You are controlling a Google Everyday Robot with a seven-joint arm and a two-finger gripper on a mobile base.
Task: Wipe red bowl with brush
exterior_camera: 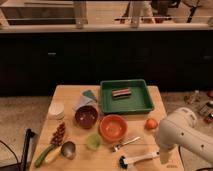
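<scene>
The red bowl [113, 127] is a shallow orange-red bowl near the middle of the wooden table [145, 165], upright and empty. The brush [137, 159], with a white handle and black bristle head at its left end, lies flat near the table's front edge, right of centre. My arm's white housing comes in from the right, and my gripper [163, 156] hangs just past the handle's right end, right of the red bowl.
A dark maroon bowl [86, 116] and a small green cup [93, 141] stand left of the red bowl. A metal fork [125, 144] lies between bowl and brush. A green tray [126, 96] is behind. An orange fruit [151, 123], spoon [67, 149] and grapes [58, 134] are around.
</scene>
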